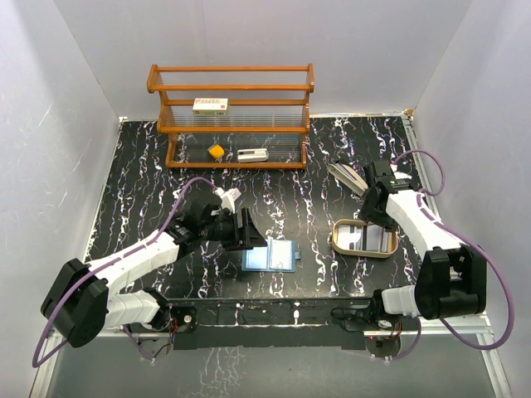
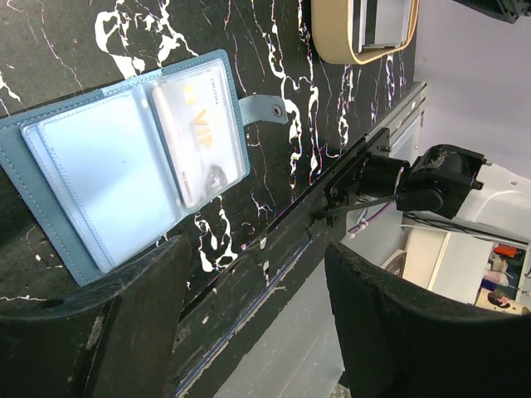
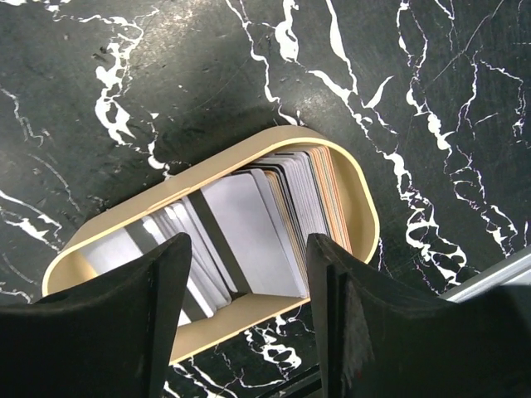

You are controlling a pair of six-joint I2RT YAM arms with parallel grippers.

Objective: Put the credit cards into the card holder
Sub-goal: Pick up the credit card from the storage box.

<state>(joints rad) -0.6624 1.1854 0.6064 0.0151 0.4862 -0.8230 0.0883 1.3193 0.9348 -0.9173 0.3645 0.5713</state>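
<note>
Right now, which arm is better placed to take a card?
Right: the right gripper, open, hangs over the credit cards in the tray; the left gripper is by the card holder.

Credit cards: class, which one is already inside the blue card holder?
The pale card printed VIP, in the card holder's clear sleeve on the clasp tab side. The other cards lie stacked in the tan tray.

The top camera looks down from high behind the near edge over the whole tabletop [image 1: 141, 191]. The left wrist camera sits low and close, tilted over the card holder [image 2: 124, 157], with the tan tray [image 2: 332, 41] at its upper edge. The right wrist camera looks, almost straight down it seems, into this same tray [image 3: 357, 199] between its fingers [image 3: 99, 332].
</note>
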